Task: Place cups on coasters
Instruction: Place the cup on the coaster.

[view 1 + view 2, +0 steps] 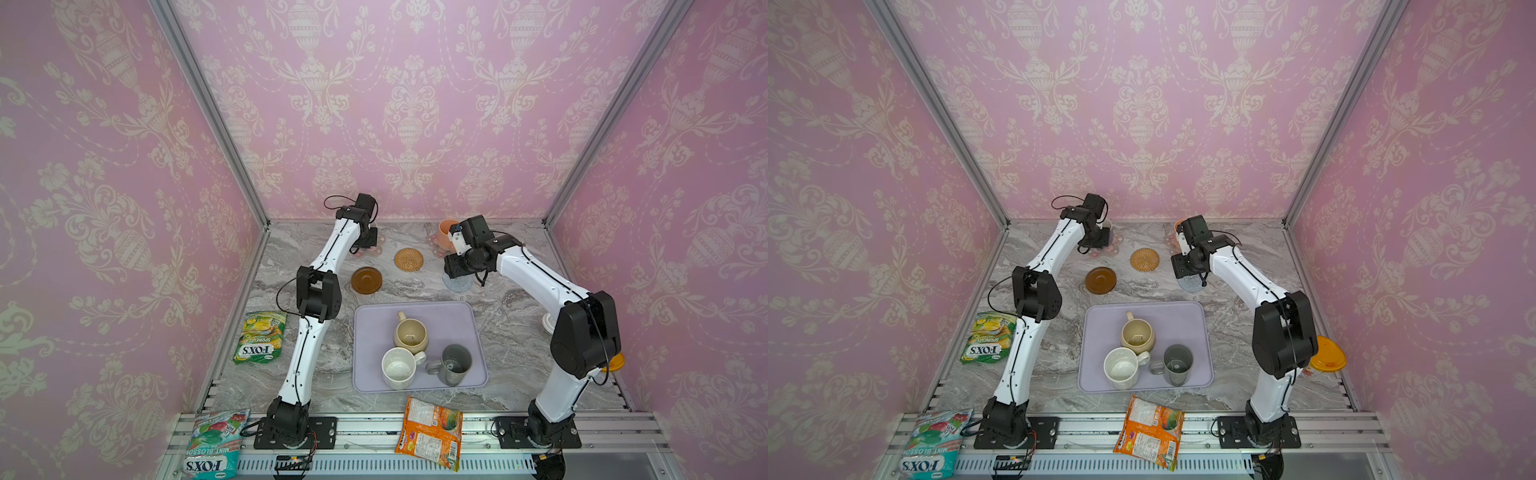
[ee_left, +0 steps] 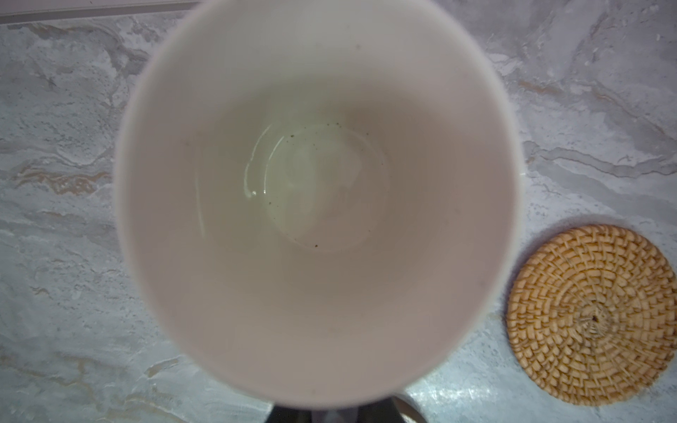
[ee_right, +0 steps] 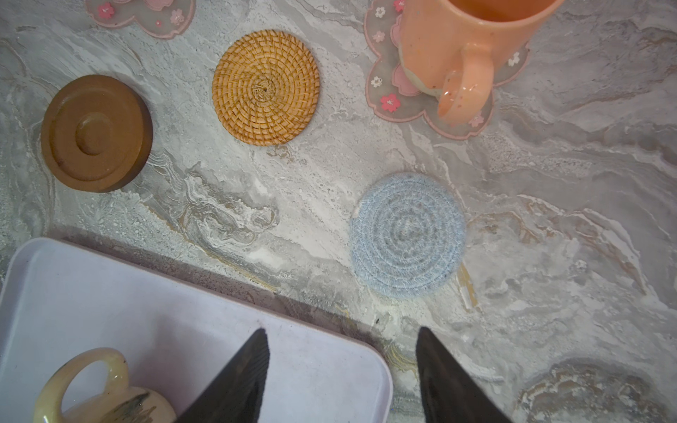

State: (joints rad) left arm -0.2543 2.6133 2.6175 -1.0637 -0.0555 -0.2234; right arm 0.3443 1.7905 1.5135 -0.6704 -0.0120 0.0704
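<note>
Left hand (image 1: 368,240), at the far side of the desk (image 1: 519,299): closed. As far as I can judge, it is clamped on the handle of the lavender mug (image 2: 318,205), which fills its wrist view. That mug is over a pink flower coaster (image 3: 146,18). I cannot tell whether its base is down or just clear.

Right hand (image 3: 340,373): fingers parted to a middling gap and empty, hanging above the far corner of the tray (image 3: 110,293), near the grey-blue coaster (image 3: 406,234).

Done: the peach mug (image 3: 458,47) stands upright on the other pink flower coaster (image 3: 403,110). I count one of five confirmed.

In progress: the lavender mug, placement not verified.

Outstanding: the beige mug (image 1: 410,333), speckled white mug (image 1: 398,368) and dark grey mug (image 1: 455,365) are all upright on the tray. Three coasters lie bare: the brown wooden coaster (image 1: 366,279), rattan coaster (image 1: 409,259) and grey-blue coaster.

Assessment: I put the task under halfway, with three full pick-and-place cycles to come.
</note>
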